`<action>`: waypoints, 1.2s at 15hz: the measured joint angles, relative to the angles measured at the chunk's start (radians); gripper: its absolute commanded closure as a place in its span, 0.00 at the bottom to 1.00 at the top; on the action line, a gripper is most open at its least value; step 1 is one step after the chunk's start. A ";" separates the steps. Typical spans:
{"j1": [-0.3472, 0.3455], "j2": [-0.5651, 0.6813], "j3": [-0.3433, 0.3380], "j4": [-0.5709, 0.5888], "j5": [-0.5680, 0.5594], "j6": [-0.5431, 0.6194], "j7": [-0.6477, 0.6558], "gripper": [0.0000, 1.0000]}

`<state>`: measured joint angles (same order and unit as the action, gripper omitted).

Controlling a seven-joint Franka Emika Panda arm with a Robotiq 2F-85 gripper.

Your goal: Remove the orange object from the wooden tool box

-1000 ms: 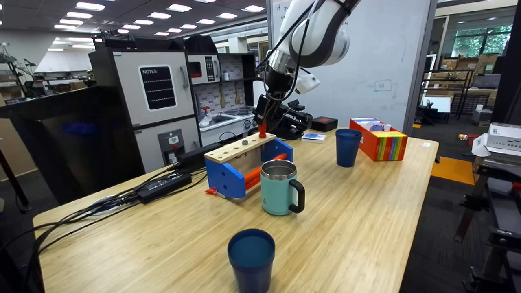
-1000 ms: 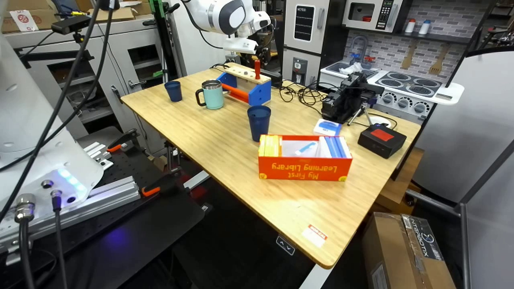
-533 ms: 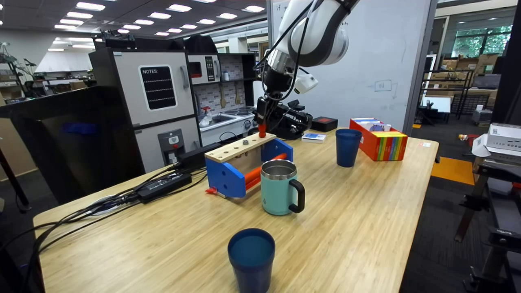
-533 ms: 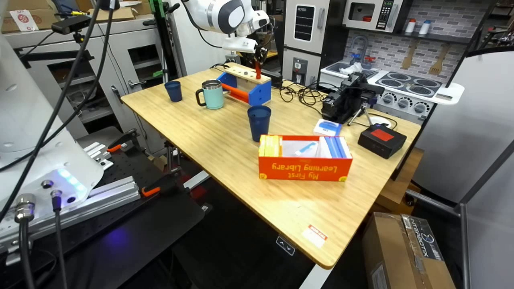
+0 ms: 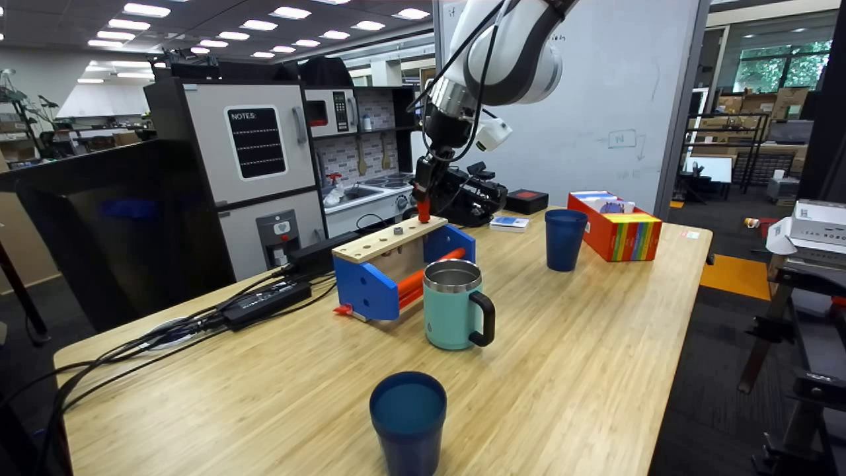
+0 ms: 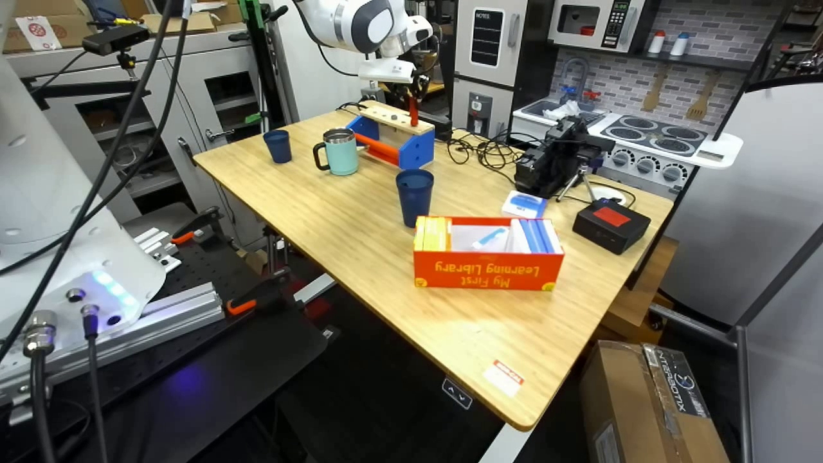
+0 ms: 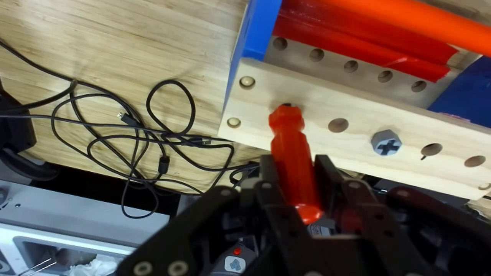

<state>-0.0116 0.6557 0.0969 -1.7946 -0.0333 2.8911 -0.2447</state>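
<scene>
The orange object, a ridged red-orange handle-like peg, stands between the fingers of my gripper, which is shut on its upper part. Both exterior views show the orange object at the end of the wooden tool box, just under the gripper. In the wrist view its lower end is over the light wood top of the tool box; a small dark patch shows behind it. Whether a shaft still sits in a hole there, I cannot tell.
A grey bolt sits in the same wood top. Beside the tool box stands a green mug. Two blue cups, a near one and a far one, share the table with a red book box. Loose cables lie behind.
The gripper has closed around the orange object. In an exterior view, arm and object have shifted slightly left, and the object's lower end appears about as high as before.
</scene>
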 measured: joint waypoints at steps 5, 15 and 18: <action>-0.032 0.013 0.032 0.010 0.001 -0.006 -0.029 0.93; -0.079 0.018 0.078 0.013 0.001 -0.010 -0.056 0.71; -0.079 0.019 0.078 0.013 0.001 -0.011 -0.056 0.71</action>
<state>-0.0909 0.6744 0.1754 -1.7813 -0.0323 2.8797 -0.3011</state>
